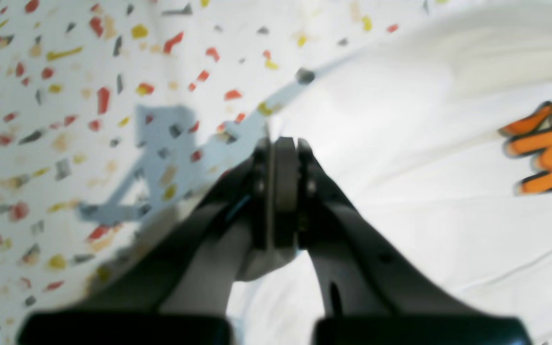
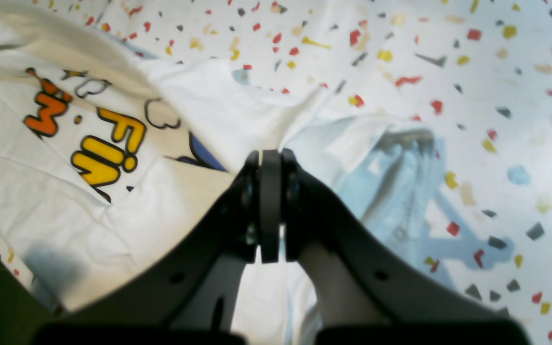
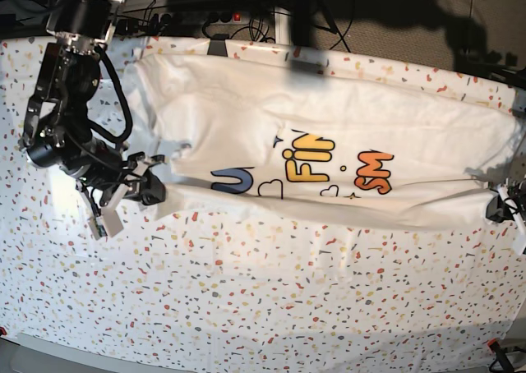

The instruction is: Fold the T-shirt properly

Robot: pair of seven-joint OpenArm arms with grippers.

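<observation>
Two grippers, left (image 1: 281, 143) and right (image 2: 271, 158), both closed on T-shirt (image 3: 329, 102) fabric, left one partly cut off at base-view edge, lettering part-lost in folds, soft white cotton, shirt spread wide across confetti-speckled tablecloth (image 3: 263, 299).

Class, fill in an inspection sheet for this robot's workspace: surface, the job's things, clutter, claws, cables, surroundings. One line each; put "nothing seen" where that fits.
Surface: white tablecloth with colored speckles
Job's things: white T-shirt, spread wide, near edge lifted, lettering partly hidden in folds
Clutter: nothing seen
Left claw: shut on the T-shirt's edge
Right claw: shut on the T-shirt's edge
Cables: dark cable looping beyond the T-shirt
Surroundings: gray textured surface beyond the tablecloth
</observation>
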